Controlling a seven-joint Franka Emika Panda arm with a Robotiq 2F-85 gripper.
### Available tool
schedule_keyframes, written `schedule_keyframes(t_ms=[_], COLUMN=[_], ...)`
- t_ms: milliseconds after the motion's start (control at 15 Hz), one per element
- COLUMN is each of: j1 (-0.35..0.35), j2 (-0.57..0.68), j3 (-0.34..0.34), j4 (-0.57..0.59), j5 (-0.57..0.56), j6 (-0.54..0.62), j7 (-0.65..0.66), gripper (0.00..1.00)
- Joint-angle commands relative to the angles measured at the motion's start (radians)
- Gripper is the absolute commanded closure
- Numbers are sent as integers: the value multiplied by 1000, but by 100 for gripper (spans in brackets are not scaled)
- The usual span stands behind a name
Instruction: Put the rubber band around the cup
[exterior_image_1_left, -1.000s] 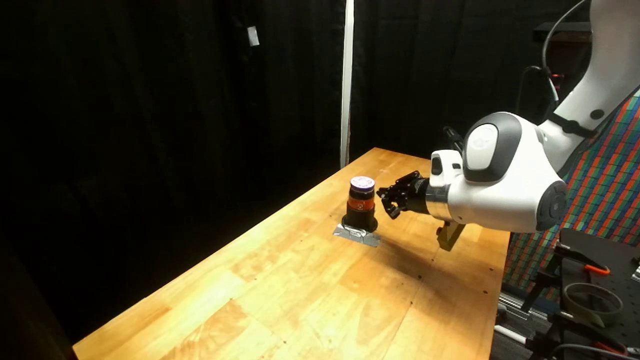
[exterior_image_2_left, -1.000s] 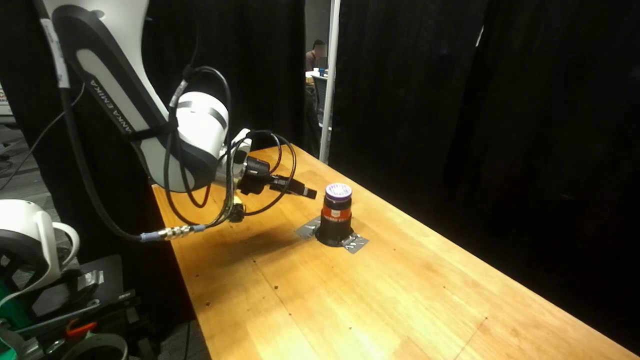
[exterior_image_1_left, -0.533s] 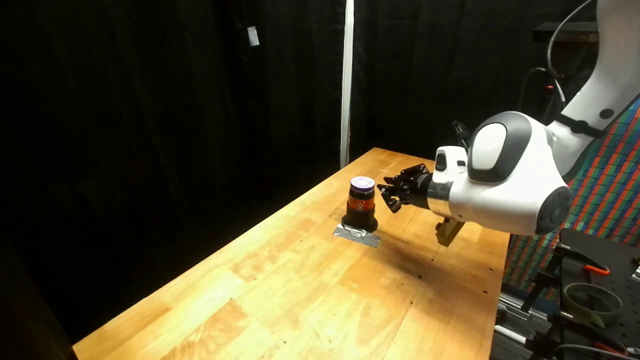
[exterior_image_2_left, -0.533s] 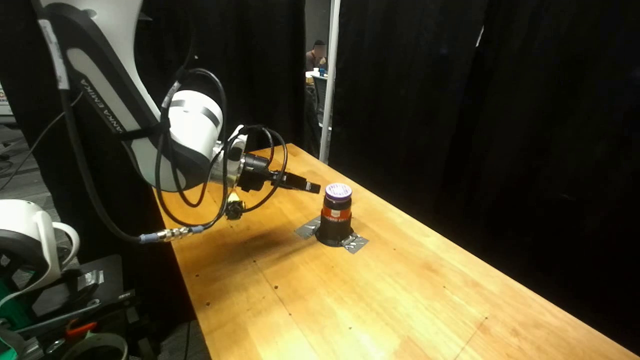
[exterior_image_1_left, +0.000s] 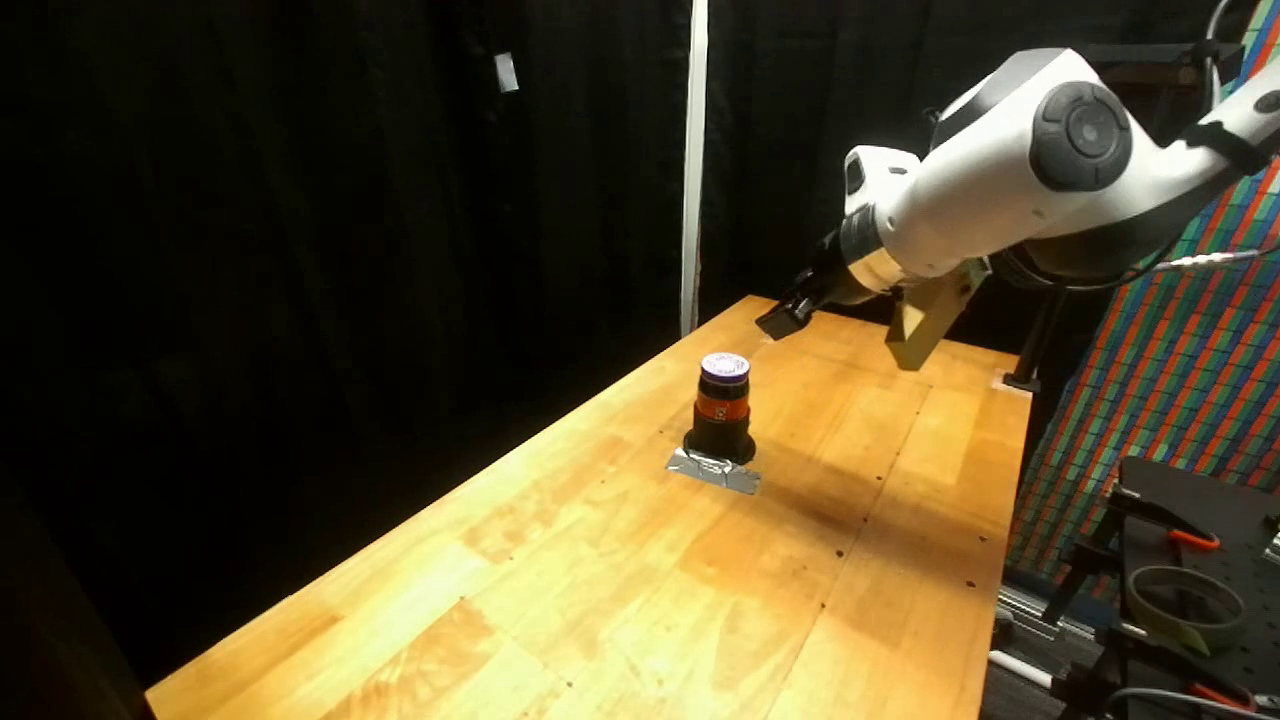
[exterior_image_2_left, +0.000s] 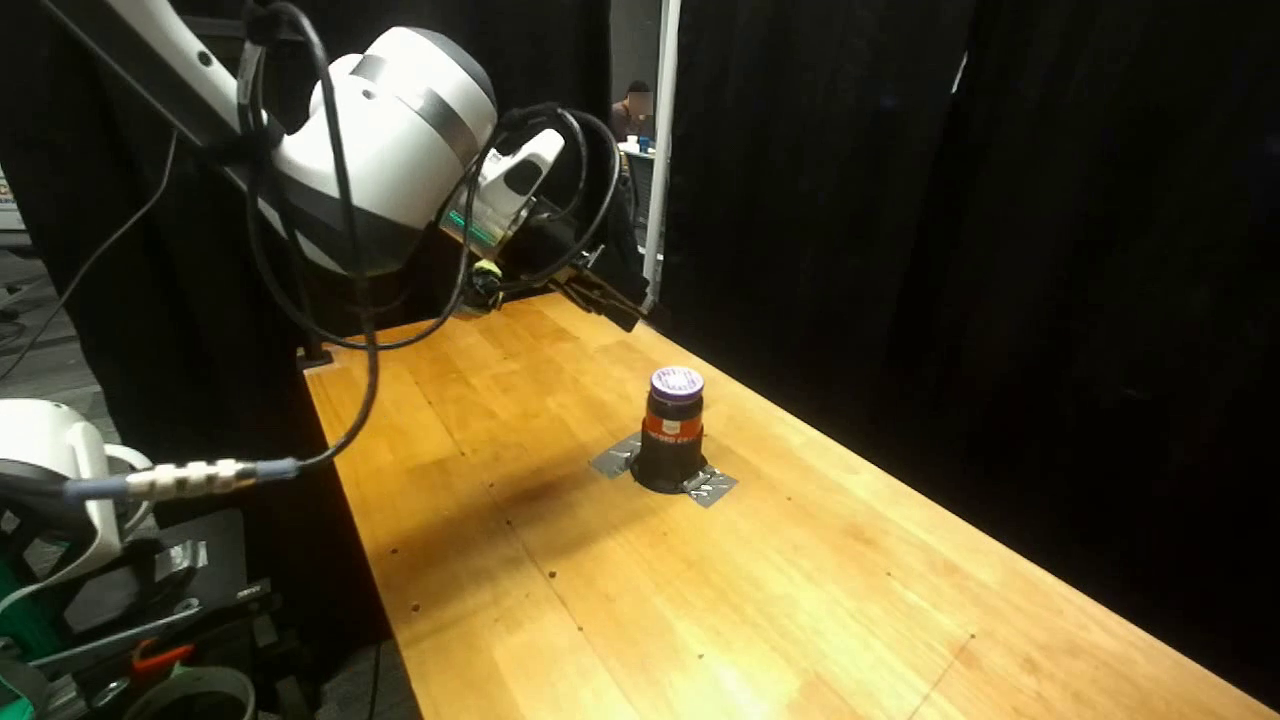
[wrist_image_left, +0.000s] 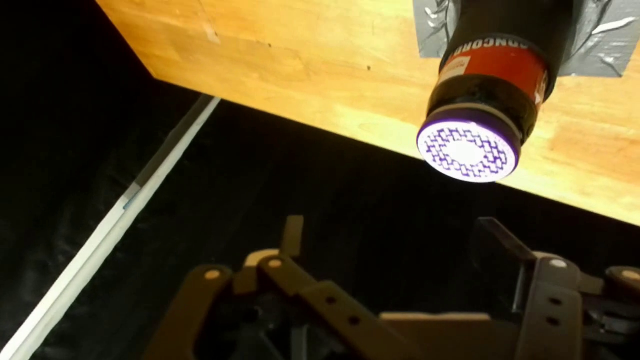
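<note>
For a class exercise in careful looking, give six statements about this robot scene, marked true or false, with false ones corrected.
1. The cup stands upright. True.
2. The cup is topped in green. False: its lid is purple and white.
3. Grey tape sits at the cup's foot on the wooden table. True.
4. The gripper is open. True.
5. The gripper is touching the cup. False: a gap shows between them in both exterior views.
6. The cup's middle is blue. False: it has an orange-red label.
</note>
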Motion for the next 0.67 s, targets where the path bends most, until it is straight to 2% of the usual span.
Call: schedule_keyframes(t_ms=[0,200,267,600], j1=[-12,-9,-80,-135], j2=[-3,7,10,-28], j3=[-15,-14,60,172], j4=[6,9,13,118], j5=[285,556,645,1081], j6=[49,26,10,-143], j7=[-274,-512,-591,-958], gripper=[0,0,0,0])
